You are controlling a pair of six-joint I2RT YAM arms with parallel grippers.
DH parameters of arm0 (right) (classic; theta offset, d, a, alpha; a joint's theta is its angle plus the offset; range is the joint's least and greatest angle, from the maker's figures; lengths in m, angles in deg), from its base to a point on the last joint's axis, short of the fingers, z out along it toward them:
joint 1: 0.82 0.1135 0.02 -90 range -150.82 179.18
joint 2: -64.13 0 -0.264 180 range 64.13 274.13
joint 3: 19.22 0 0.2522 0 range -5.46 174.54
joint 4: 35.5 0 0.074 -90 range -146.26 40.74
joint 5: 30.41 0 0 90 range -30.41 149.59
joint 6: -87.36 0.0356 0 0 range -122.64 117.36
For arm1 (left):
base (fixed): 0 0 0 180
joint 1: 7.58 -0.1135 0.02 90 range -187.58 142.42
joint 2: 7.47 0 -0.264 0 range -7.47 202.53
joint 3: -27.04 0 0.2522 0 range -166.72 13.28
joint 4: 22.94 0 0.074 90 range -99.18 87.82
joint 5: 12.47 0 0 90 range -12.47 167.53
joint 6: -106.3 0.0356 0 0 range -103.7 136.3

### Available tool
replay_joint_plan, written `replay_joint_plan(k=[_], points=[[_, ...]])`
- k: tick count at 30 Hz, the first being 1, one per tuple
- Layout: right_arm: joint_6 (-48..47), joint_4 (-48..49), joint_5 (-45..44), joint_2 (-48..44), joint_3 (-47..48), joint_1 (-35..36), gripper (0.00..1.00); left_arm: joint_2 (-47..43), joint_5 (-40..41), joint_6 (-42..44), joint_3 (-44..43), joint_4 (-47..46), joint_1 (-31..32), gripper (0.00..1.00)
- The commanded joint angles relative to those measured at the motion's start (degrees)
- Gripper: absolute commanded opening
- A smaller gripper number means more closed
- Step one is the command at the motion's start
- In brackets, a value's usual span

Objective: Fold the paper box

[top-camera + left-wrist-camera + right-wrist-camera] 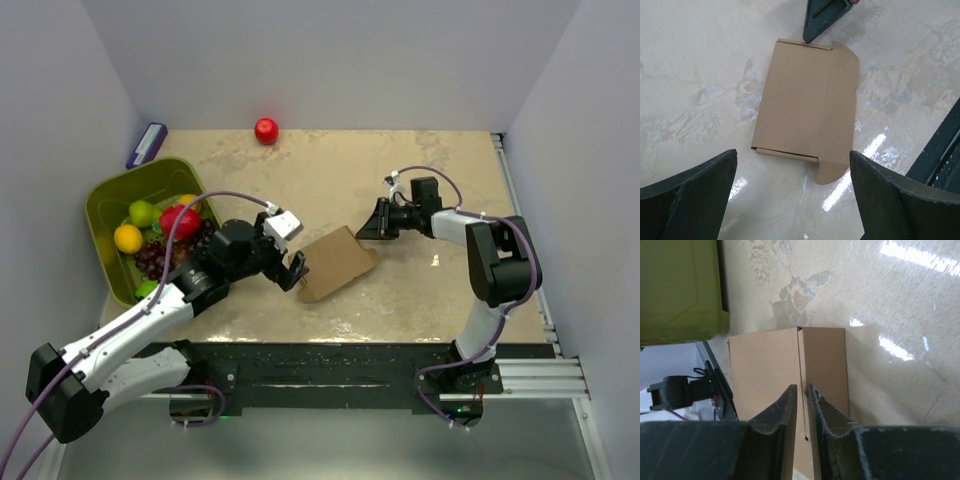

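The paper box (335, 262) is a flat brown carton lying on the marbled table between the two arms. In the left wrist view the paper box (807, 105) shows a rounded tab at each end of its right side. My left gripper (297, 270) sits at the box's near-left end, jaws wide open and empty; the same left gripper (792, 152) frames that end. My right gripper (362, 232) points at the far-right corner. In its own view the right gripper (801, 386) hovers over the box's seam (798, 355), jaws almost together, nothing visibly pinched.
An olive-green bin (110, 200) of fruit stands at the left, close to my left arm. A red apple (266, 131) and a purple block (147, 144) lie at the back. The table's black front rail (350, 360) runs just below the box.
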Motion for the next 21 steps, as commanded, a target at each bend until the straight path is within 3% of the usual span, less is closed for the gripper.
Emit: replay_joint_plan(k=[1,5,7,8,9,12,15,21], points=[[-0.34,-8.92,-1.33,-2.94,1.10,-0.11,0.18,-2.15,-0.29,9.51,-2.08,0.25,6.79,0.97],[-4.63,-13.41,-6.68,-4.78,1.11,0.07,0.18,-3.12,8.49,9.34,-0.59,0.08,7.69,0.97],[-6.31,-13.86,-8.10,-7.41,-0.20,0.77,0.23,-4.25,8.69,8.64,0.29,-0.62,7.69,0.97],[-6.93,-12.99,-8.54,-8.90,-0.91,1.73,0.29,-4.52,7.90,8.55,0.73,-1.06,7.69,0.97],[-7.54,-12.81,-10.37,-11.09,-1.44,2.35,0.44,-4.79,7.81,8.20,1.69,-1.67,7.69,0.98],[-10.09,-11.58,-12.06,-13.05,-2.49,3.76,0.71,-3.48,7.28,7.41,1.27,-1.68,7.69,0.98],[-11.41,-8.33,-11.00,-11.22,-2.76,3.94,0.83,-1.72,7.46,6.53,0.56,-0.36,7.69,0.98],[-15.62,-6.47,-9.24,-3.48,1.27,6.65,0.86,-1.98,5.87,5.65,1.35,-1.15,7.78,0.98]])
